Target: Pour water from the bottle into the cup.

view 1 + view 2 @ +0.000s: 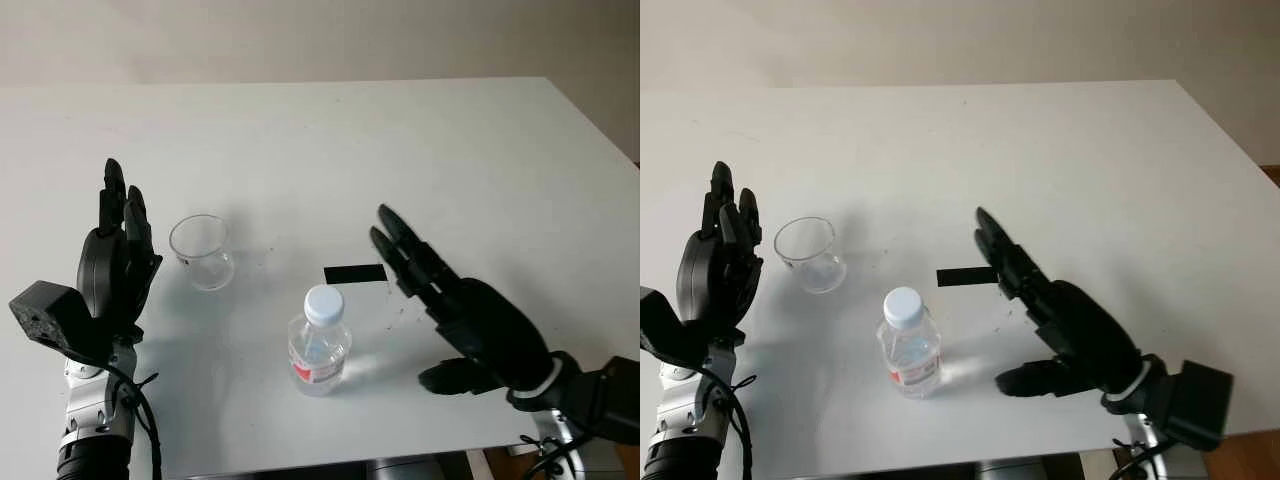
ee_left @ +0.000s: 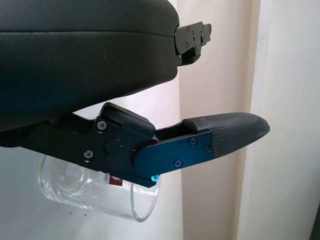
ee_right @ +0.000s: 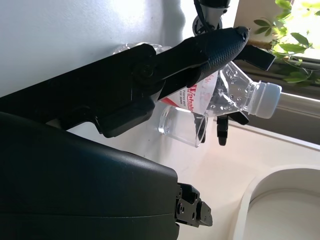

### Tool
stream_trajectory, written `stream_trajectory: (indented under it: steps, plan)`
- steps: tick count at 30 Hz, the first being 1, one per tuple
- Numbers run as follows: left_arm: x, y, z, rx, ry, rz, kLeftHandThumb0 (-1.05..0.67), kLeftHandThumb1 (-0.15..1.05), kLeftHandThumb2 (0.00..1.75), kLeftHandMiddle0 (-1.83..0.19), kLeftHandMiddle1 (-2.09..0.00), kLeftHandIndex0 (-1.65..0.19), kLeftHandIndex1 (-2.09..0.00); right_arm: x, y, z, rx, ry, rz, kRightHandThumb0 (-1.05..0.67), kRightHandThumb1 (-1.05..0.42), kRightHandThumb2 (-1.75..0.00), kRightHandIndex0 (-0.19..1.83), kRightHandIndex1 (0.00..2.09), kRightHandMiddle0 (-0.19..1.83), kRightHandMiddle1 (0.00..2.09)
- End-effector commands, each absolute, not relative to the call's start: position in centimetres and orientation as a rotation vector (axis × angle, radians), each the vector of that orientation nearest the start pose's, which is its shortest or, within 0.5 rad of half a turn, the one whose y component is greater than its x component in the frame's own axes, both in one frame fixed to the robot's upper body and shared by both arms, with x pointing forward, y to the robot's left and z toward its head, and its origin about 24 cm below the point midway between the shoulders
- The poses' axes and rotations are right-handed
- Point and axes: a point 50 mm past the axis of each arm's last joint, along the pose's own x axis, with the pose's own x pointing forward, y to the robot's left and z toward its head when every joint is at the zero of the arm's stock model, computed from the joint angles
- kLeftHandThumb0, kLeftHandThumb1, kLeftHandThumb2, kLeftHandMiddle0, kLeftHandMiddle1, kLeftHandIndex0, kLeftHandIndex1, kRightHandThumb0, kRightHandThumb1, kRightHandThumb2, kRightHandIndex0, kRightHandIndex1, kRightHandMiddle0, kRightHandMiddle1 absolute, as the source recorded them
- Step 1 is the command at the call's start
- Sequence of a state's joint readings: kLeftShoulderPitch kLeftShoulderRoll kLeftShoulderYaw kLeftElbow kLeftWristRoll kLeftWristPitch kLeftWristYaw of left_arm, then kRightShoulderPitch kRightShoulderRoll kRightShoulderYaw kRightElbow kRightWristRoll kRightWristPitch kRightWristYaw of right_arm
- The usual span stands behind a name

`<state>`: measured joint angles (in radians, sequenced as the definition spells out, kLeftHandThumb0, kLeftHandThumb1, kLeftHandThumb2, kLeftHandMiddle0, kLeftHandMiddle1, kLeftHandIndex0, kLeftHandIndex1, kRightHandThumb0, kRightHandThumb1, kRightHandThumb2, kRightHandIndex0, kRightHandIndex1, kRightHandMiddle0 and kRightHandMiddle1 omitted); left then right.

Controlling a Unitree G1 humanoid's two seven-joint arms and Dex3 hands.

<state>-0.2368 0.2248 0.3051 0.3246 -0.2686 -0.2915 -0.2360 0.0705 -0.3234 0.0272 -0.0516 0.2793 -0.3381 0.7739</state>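
Note:
A small clear water bottle [image 1: 319, 345] with a white cap and red label stands upright near the table's front edge. A clear plastic cup [image 1: 202, 251] stands upright to its left, a little farther back. My right hand [image 1: 455, 310] is open just right of the bottle, palm toward it, not touching. My left hand [image 1: 115, 262] is open left of the cup, fingers pointing up, a small gap from it. The right wrist view shows the bottle [image 3: 235, 90] and cup [image 3: 182, 127] beyond my fingers [image 3: 210, 47]. The cup [image 2: 95, 192] sits beside my left hand's thumb in the left wrist view.
A black strip of tape [image 1: 354, 273] lies on the white table [image 1: 400, 150] between the bottle and my right hand's fingers. The table's front edge runs close below the bottle.

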Motion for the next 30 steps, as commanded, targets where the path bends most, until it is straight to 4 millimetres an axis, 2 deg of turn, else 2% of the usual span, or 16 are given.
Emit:
stream_trajectory:
  steps: [1,7,15,23,27,30]
  plan:
    - [28.8,25.0,8.2,-0.045,-0.303,0.072,-0.89,1.05,0.68,0.19,0.00,0.19,0.00,22.5,-16.4,7.2,-0.158,-0.265,0.788,-0.89,-0.97,-0.05,-0.19,0.00,-0.19,0.00]
    - [28.9,24.9,8.3,-0.043,-0.310,0.072,-0.89,1.05,0.69,0.19,0.00,0.19,0.00,23.3,-14.8,6.7,-0.152,-0.232,0.817,-0.84,-0.96,-0.05,-0.19,0.00,-0.19,0.00]
    - [29.0,24.5,8.2,-0.057,-0.314,0.083,-0.91,1.05,0.68,0.19,0.00,0.19,0.00,23.7,-13.1,6.7,-0.177,-0.291,0.854,-0.90,-0.98,-0.06,-0.19,0.00,-0.19,0.00]
    - [29.0,24.3,8.2,-0.055,-0.315,0.089,-0.91,1.05,0.69,0.19,0.00,0.19,0.00,23.5,-12.7,7.2,-0.180,-0.281,0.943,-0.93,-1.00,-0.06,-0.19,0.00,-0.19,0.00]
    - [29.0,24.2,8.2,-0.063,-0.319,0.095,-0.91,1.05,0.69,0.19,0.00,0.19,0.00,23.2,-12.5,7.6,-0.172,-0.287,0.979,-0.85,-0.97,-0.05,-0.19,0.00,-0.19,0.00]
    - [29.0,24.1,8.2,-0.069,-0.323,0.097,-0.90,1.05,0.70,0.19,0.00,0.19,0.00,23.1,-12.2,7.6,-0.170,-0.288,1.005,-0.85,-0.98,-0.05,-0.19,0.00,-0.19,0.00]
